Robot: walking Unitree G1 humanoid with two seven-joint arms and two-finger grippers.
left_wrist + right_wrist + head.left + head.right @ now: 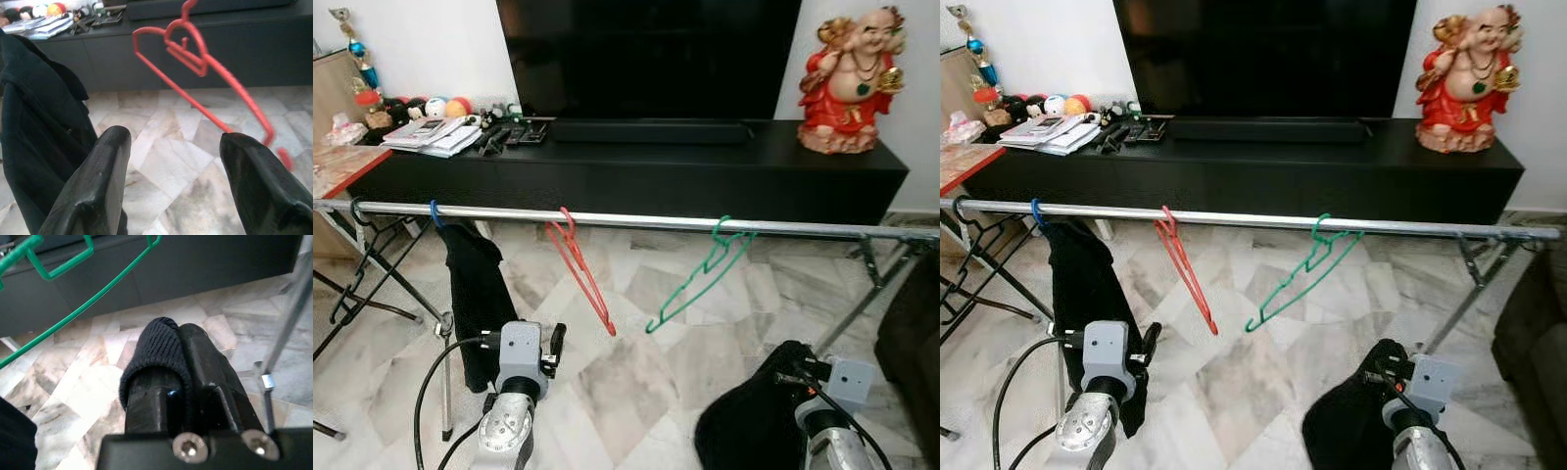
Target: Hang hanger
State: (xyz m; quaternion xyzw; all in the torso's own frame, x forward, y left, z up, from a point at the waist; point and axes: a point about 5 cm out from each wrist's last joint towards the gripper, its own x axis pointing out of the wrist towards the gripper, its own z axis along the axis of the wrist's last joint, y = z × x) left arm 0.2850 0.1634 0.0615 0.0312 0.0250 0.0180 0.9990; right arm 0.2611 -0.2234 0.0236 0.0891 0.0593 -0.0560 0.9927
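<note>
A silver clothes rail [636, 222] runs across in front of me. On it hang a red hanger [579, 269] and a green hanger [700, 279], both bare and tilted. At the rail's left end a blue hanger hook [434, 212] carries a black garment [475, 294]. My left gripper [173, 139] is open and holds nothing, low beside that hung garment and below the red hanger [195, 63]. My right gripper [178, 345] is shut on a fold of black cloth [156, 352]. The rest of that black garment [754, 421] hangs low at the right, below the green hanger [73, 293].
Behind the rail stand a long black TV console [636, 176] and a TV [646, 54]. A red figurine [847, 78] sits at its right end, papers [431, 132] and small items at its left. Folding rack legs [362, 284] stand left, a dark sofa [911, 352] right.
</note>
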